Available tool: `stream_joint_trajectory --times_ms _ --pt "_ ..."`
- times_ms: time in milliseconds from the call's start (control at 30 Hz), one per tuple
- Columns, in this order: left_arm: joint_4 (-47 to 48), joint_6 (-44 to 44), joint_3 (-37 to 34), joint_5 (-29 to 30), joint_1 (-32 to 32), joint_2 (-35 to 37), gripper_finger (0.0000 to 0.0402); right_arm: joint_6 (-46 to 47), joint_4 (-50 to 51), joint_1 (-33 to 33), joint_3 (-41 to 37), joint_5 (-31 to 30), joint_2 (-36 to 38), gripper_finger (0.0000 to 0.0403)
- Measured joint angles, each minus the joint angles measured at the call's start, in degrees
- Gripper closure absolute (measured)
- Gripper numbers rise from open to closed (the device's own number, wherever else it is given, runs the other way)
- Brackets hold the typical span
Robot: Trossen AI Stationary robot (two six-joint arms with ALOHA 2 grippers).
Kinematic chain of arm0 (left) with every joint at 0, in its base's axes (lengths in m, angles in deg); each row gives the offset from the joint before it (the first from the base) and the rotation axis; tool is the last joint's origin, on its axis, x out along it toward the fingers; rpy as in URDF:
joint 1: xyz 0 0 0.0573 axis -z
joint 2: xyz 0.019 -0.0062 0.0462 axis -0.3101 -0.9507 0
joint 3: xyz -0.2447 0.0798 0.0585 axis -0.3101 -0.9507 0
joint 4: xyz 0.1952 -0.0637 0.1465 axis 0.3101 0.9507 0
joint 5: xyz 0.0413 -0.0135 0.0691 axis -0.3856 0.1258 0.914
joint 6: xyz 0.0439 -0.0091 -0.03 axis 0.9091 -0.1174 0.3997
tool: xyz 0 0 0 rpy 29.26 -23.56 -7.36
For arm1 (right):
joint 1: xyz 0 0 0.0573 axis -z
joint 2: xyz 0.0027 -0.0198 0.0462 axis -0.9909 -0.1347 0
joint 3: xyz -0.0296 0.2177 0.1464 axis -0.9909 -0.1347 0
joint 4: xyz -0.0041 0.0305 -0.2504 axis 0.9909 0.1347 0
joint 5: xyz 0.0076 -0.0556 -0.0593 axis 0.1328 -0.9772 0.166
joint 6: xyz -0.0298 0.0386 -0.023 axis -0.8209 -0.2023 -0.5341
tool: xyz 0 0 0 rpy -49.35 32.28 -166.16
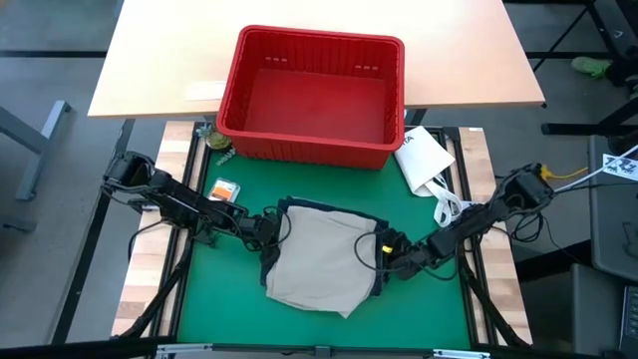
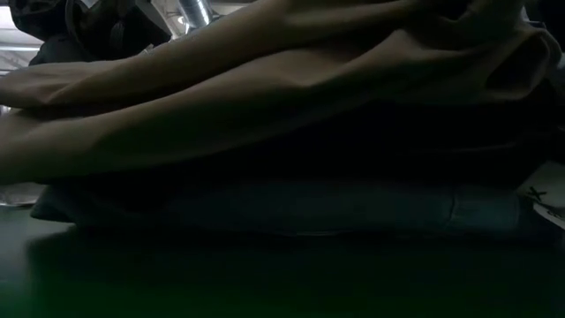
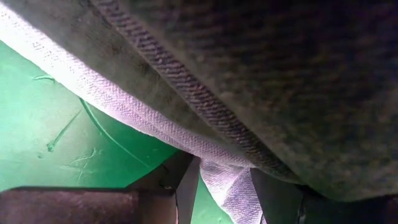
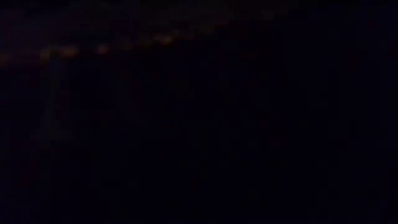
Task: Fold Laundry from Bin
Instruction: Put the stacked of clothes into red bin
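- Laundry sits as a folded stack on the green mat (image 1: 199, 299), tan khaki trousers (image 1: 317, 261) on top, dark cloth showing at the stack's edges in the high view.
- Left gripper (image 1: 267, 229) is at the stack's left edge, its arm reaching in low from the table's left side. From above its fingers are buried in the cloth, so how wide they stand cannot be told there.
- Only the left wrist view looks under the stack: a dark twill layer with a stitched seam (image 3: 186, 93), a pale selvage edge below it, and a tongue of that pale cloth hanging down between the two dark fingers (image 3: 180, 186), which stand partly apart. Whether they pinch it cannot be told.
- The low view alone shows the layering side-on: tan folds (image 2: 265, 79) above, a dark band in the middle, dark blue denim (image 2: 309, 208) at the bottom against the mat.
- Right gripper (image 1: 391, 259) is tucked at the stack's right edge; its opening and any hold cannot be told, and the right wrist view is almost wholly black.
- Behind the stack, the red bin (image 1: 227, 95) stands with nothing showing in it, straddling the mat's far edge and the light wooden table.
- A white packet (image 1: 424, 158) lies just right of the bin, and a small orange item (image 1: 225, 188) lies near the mat's left edge.
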Motion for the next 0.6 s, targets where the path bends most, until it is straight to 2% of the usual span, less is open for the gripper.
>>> stream_joint_trajectory --times_ms 233,433,600 --pt "0.0 0.0 0.0 -0.4 0.0 0.2 0.0270 -0.6 -2.6 0.0 0.0 -2.6 -0.1 0.0386" --pt "1.7 -0.5 -0.1 -5.2 0.1 3.0 0.0329 -1.5 -8.5 0.1 0.0 -1.7 -0.1 0.0371" --pt "2.4 -1.6 -0.1 -6.6 0.1 7.1 0.0389 -1.6 -11.7 0.1 0.6 -2.5 0.2 0.0393"
